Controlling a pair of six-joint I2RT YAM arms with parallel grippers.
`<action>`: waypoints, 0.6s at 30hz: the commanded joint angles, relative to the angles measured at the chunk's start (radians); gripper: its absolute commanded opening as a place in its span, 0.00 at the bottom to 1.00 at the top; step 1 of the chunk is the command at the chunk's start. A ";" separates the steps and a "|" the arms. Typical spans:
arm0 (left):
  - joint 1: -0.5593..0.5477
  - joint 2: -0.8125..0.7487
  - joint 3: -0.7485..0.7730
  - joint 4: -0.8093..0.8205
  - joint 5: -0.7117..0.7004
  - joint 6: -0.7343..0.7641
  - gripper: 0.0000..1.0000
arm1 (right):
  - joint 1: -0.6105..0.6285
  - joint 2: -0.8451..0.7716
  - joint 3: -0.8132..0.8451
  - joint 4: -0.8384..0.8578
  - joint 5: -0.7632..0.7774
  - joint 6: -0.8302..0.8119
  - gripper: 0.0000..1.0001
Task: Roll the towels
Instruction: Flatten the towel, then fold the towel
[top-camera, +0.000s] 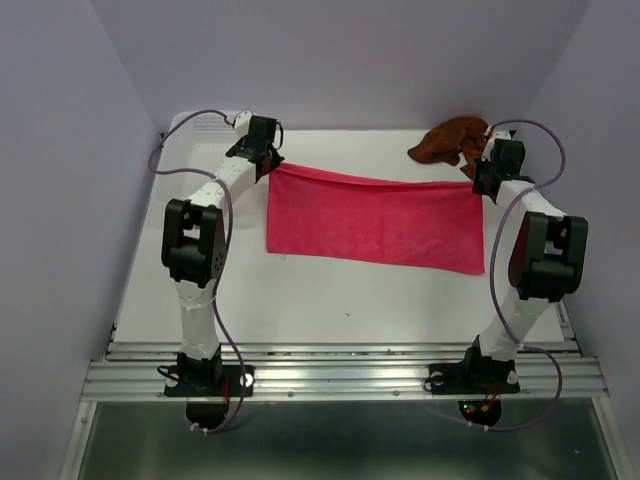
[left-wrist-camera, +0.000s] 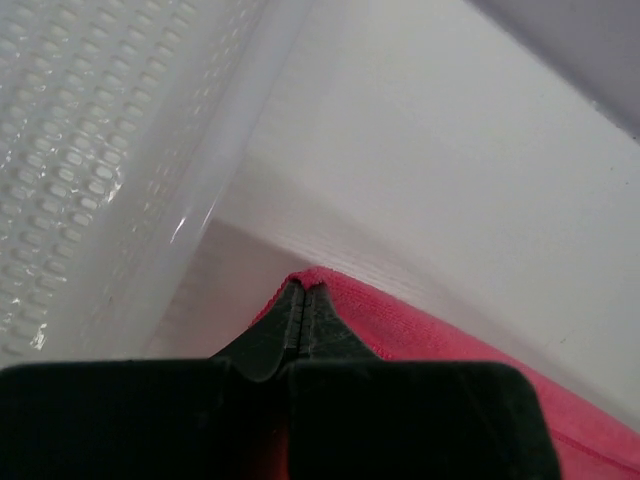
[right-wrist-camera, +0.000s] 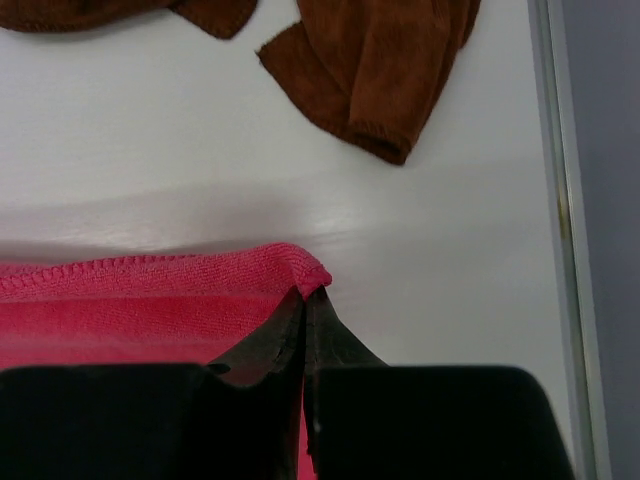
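The pink-red towel (top-camera: 375, 222) lies spread across the middle of the table, its far edge lifted. My left gripper (top-camera: 270, 163) is shut on its far left corner; in the left wrist view the gripper (left-wrist-camera: 303, 290) pinches the pink-red towel (left-wrist-camera: 430, 335). My right gripper (top-camera: 483, 180) is shut on its far right corner; in the right wrist view the gripper (right-wrist-camera: 308, 295) pinches the pink-red towel (right-wrist-camera: 150, 300). The rust brown towel (top-camera: 448, 141) lies crumpled at the far right, just beyond the right gripper, and also shows in the right wrist view (right-wrist-camera: 385, 60).
A translucent white plastic basket (left-wrist-camera: 90, 150) stands close on the left of the left gripper, at the table's far left corner (top-camera: 195, 125). The table's right edge (right-wrist-camera: 558, 200) runs close to the right gripper.
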 joint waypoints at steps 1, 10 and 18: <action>0.012 0.053 0.122 0.007 0.000 0.042 0.00 | -0.010 0.076 0.115 0.145 -0.083 -0.184 0.01; 0.025 0.032 0.099 0.018 0.036 0.059 0.00 | -0.044 0.055 0.054 0.181 -0.256 -0.279 0.01; 0.028 -0.090 -0.105 0.053 0.056 0.041 0.00 | -0.075 -0.103 -0.133 0.201 -0.288 -0.337 0.01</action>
